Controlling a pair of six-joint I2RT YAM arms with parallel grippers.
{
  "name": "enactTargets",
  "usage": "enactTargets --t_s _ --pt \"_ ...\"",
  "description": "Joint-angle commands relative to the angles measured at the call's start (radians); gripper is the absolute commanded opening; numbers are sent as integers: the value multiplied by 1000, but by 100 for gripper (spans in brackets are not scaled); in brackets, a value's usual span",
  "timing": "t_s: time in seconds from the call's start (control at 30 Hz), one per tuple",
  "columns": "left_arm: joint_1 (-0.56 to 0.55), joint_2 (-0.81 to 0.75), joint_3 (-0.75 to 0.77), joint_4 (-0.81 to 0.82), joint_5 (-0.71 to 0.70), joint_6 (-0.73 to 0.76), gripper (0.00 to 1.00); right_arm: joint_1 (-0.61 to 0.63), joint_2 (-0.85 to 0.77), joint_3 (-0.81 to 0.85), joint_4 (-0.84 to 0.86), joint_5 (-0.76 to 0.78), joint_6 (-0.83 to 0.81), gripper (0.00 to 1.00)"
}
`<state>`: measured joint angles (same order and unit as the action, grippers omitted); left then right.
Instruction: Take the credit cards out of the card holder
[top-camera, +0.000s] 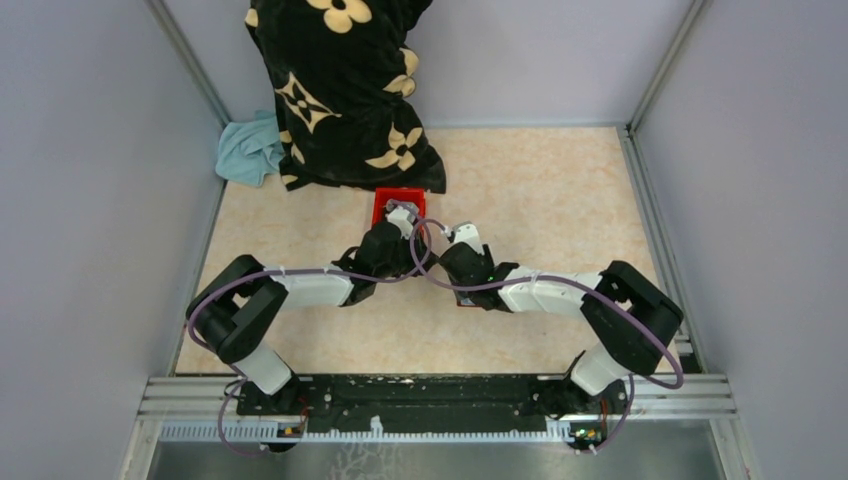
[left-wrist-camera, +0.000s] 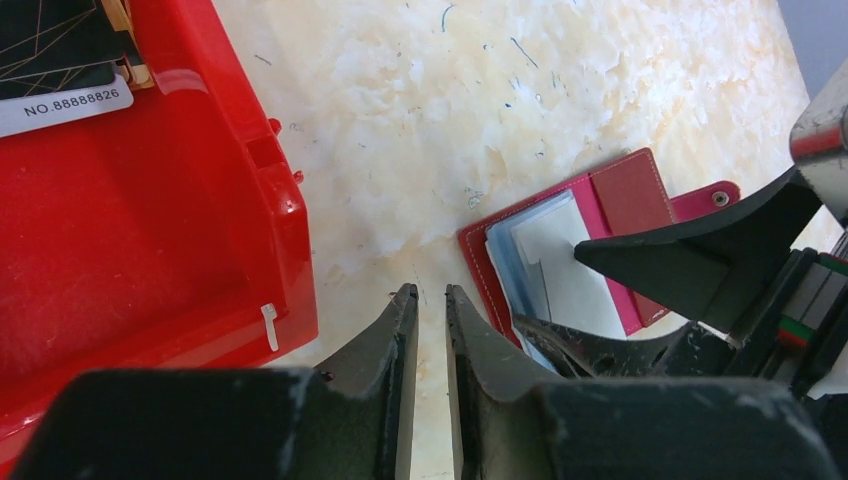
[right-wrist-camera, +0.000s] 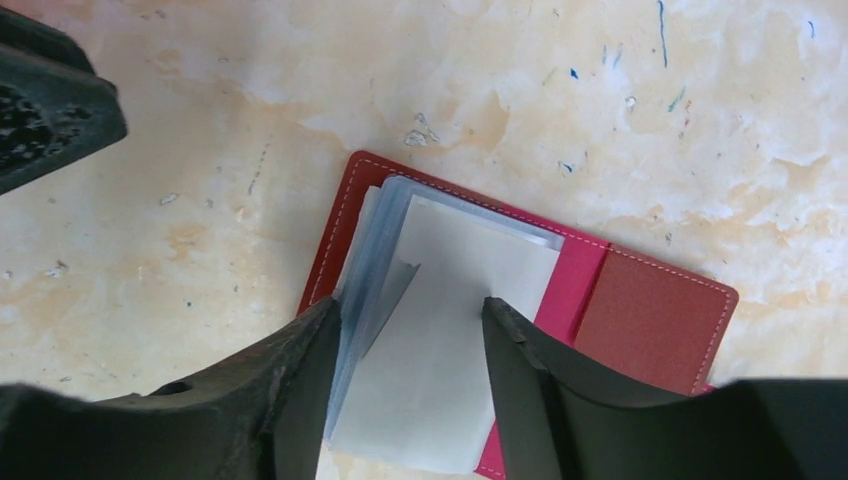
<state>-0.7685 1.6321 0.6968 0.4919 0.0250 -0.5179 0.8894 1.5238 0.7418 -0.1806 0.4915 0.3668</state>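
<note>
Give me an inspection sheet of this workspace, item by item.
Surface: beige marbled table with small blue flecks.
Job's things: card holder lies open and flat; pale credit cards are stacked in it, not yet out.
Clutter: red box holding a dark numbered card; black flowered cloth and blue cloth at the far edge.
Grippers: left pincer slightly open and empty, over bare table between box and holder; right pincer open, fingers straddling the cards.
Cables: purple cables loop along both arms.
Surroundings: grey walls on three sides.
</note>
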Motion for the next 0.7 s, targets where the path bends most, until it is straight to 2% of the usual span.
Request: enactTargets --t_s 0.0,0.17,0.27,0.4,0.67 --pt "-3 -9 11 13 -2 3 22 12 26 37 -32 51 15 51" --pt "-3 -2 16 11 3 5 22 11 23 31 -33 47 31 37" --pt "-3 1 19 8 7 5 22 11 15 27 -28 35 38 25" --pt "-3 3 22 7 13 5 21 0 2 20 -20 6 49 1" --pt "-3 5 29 -2 18 7 21 -58 -55 1 -19 -34 48 0"
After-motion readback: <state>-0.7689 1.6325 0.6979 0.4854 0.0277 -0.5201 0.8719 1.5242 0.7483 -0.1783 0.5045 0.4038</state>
